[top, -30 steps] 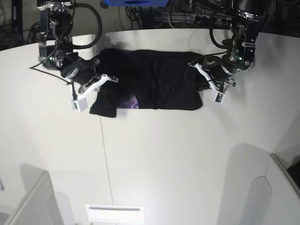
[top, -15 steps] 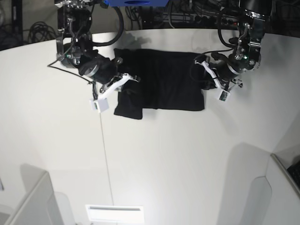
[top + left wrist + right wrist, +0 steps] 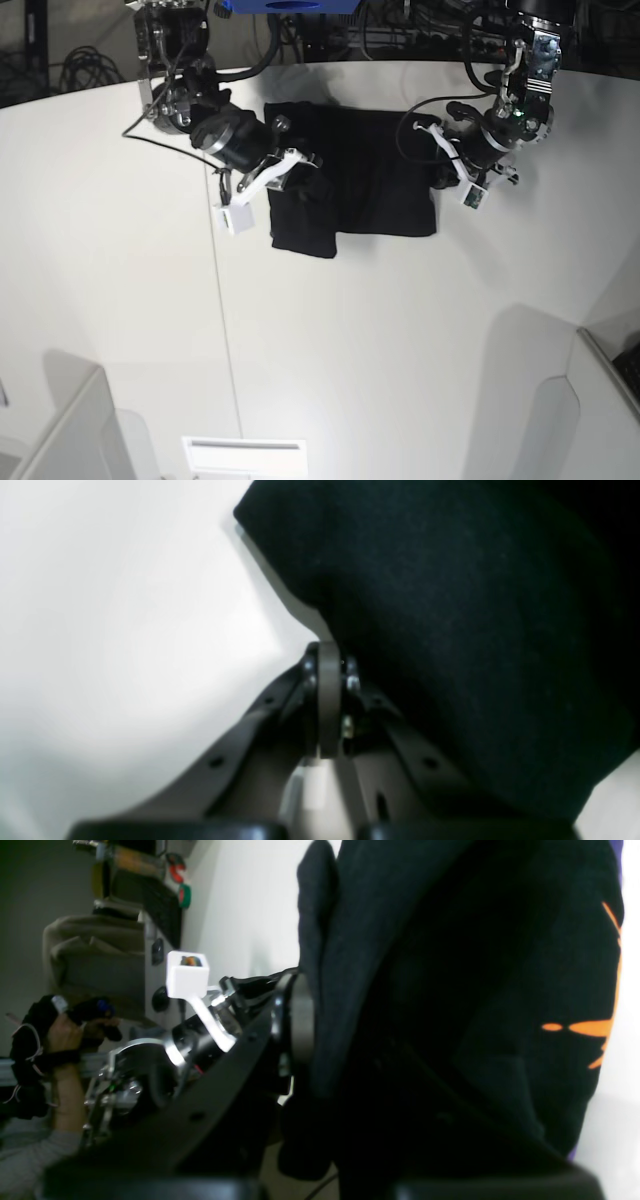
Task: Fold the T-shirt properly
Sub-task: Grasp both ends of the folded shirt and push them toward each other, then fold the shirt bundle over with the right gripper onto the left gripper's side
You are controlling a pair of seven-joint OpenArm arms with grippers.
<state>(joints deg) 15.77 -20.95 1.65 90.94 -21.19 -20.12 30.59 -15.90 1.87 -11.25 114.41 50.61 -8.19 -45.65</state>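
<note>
T-shirt [image 3: 365, 175] folds further inward as right jaws carry its edge across; left jaws stay clamped on its other edge.

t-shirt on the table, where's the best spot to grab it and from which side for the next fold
Probably the T-shirt is best gripped at its short end edges, where it is held now: the right end effector pinches the flap hanging at the base view's left, and the left end effector pinches the opposite end. Come in from each outer end, since the cloth lies as a long band between them.
</note>
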